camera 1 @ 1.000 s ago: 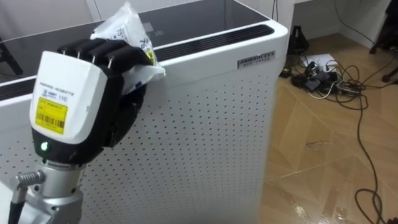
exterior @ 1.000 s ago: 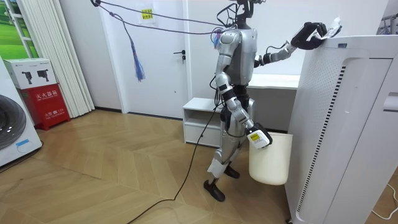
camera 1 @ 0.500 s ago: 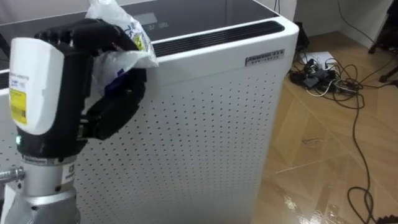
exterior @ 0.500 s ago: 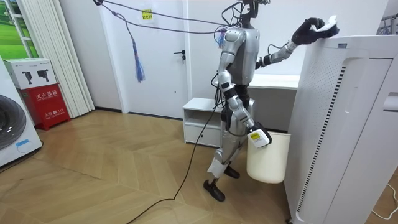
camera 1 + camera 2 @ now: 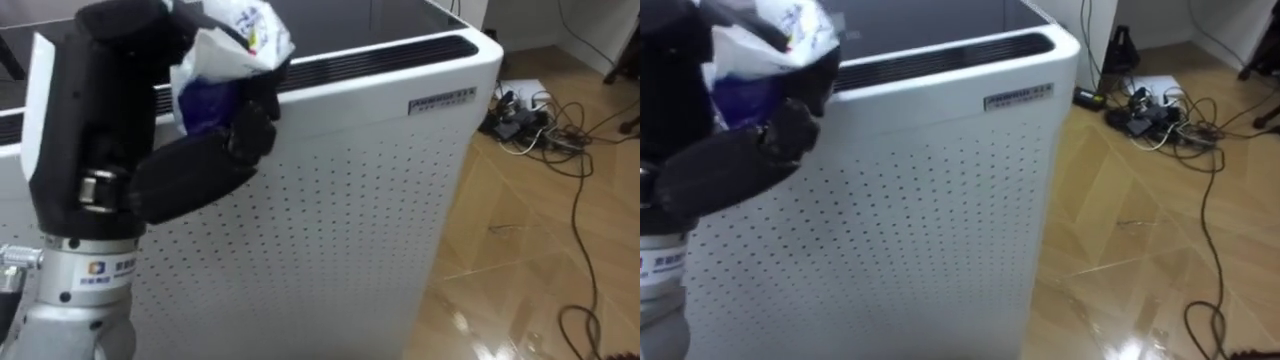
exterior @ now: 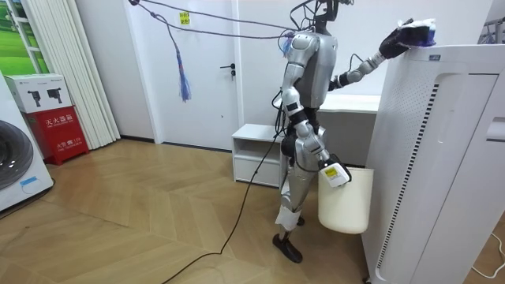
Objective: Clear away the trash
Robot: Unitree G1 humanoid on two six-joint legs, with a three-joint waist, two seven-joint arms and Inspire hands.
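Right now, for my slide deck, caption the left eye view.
Left hand grips a crumpled plastic wrapper beside the white perforated appliance's top edge.

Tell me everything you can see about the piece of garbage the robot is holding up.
The garbage is a crumpled plastic wrapper, mostly white, with a blue patch and a bit of yellow print. The left hand has its dark fingers and thumb curled round it, holding it up at the top edge of the white perforated appliance. Whether it touches the appliance I cannot tell.
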